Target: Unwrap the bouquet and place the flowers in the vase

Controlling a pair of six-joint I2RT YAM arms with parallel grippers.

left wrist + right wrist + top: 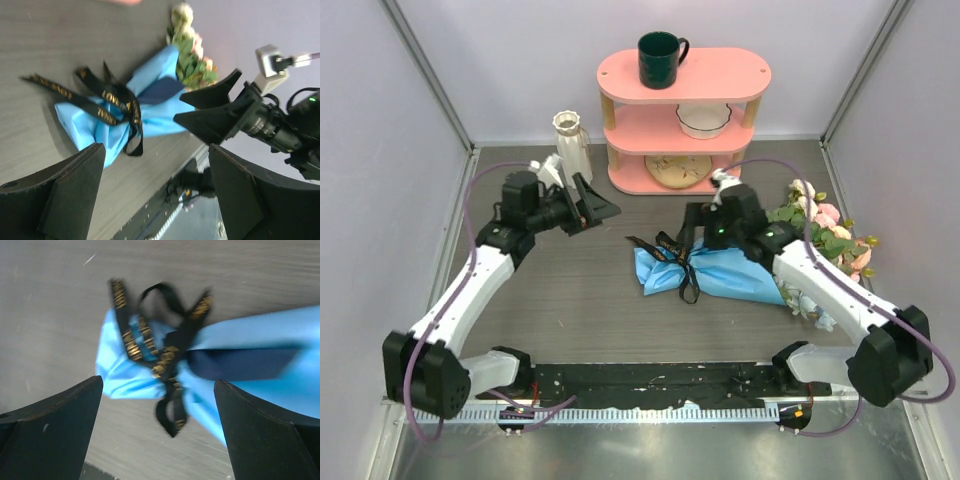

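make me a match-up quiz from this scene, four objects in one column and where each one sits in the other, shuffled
Things
1. mug
2. bowl
3. vase
4. bouquet

Places
A. lying on the table, in front of the rack
B. top tier of the pink rack
C. standing on the table, left of the rack
D. middle tier of the rack

Pairs: 1-B, 2-D, 3-C, 4-A

Even bright light; blurred wrist views
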